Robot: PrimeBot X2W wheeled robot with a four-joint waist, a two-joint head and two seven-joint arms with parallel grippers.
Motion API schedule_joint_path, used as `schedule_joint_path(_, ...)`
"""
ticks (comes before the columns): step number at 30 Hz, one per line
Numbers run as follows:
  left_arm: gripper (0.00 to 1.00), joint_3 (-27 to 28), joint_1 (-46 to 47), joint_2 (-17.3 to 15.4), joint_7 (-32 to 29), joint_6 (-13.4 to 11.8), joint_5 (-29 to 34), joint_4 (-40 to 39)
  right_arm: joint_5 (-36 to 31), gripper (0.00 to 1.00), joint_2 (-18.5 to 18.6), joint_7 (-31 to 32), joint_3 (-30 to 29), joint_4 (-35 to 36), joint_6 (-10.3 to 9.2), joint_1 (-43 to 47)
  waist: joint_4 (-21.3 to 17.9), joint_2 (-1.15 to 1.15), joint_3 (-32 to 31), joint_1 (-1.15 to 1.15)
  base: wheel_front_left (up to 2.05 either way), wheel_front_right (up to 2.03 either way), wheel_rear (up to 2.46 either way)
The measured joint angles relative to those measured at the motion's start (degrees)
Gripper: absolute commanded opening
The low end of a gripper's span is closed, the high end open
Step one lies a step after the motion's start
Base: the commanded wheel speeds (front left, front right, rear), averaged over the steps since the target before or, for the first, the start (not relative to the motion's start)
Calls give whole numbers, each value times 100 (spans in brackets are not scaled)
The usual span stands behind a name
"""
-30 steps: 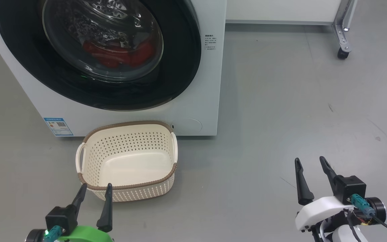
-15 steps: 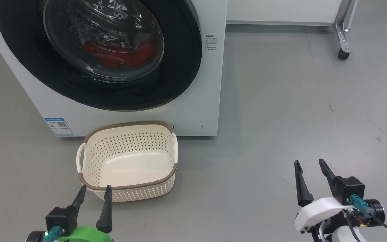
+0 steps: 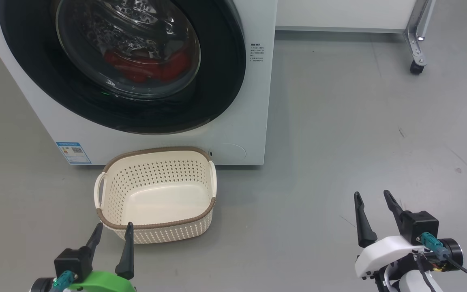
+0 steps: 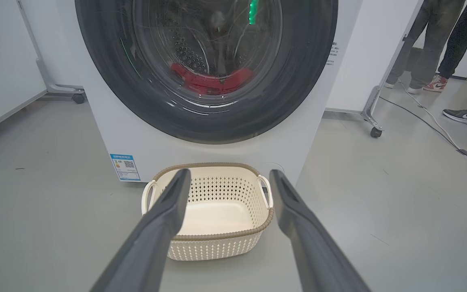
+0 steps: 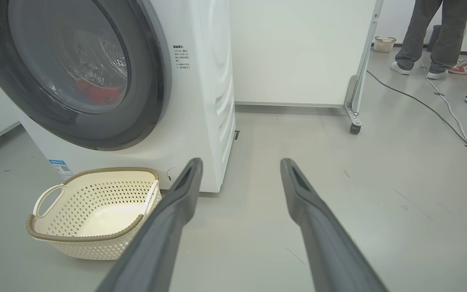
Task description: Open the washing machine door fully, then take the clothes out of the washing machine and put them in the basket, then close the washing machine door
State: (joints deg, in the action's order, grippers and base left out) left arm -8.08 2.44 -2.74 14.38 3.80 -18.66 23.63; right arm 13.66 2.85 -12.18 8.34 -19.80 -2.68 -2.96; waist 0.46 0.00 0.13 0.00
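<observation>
Both claws stand wide open and hold nothing. The left claw (image 3: pixel 114 224) hangs by the near side of the basket (image 3: pixel 168 234), and the right claw (image 3: pixel 371 194) is well apart over bare floor (image 3: pixel 339 121). There is 1 basket ahead of the left claw, upright, mouth up and empty. Its long axis runs crosswise, parallel to the machine (image 3: pixel 253 121) front, with its far rim close to that front and 2 handles at the short ends. Beyond and above it, the 1 door (image 3: pixel 217 81) sits shut against the 1 machine, glass facing the claws. Red clothes (image 3: pixel 144 69) lie low behind the glass; I cannot count them. Ahead of the right claw the floor is open past the machine's right edge, up to a frame on a caster (image 3: pixel 416 68). Farther right, a cable (image 5: pixel 420 103) crosses the floor near people's shoes (image 4: pixel 466 117).
</observation>
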Motion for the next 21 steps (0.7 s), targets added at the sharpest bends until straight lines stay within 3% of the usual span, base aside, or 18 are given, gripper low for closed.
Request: schedule_joint_path(21,100,42,54,13,0,3,0,56,35,100,-1,-29,32,-90,0,-18,19,0,-3,0,0,0,0)
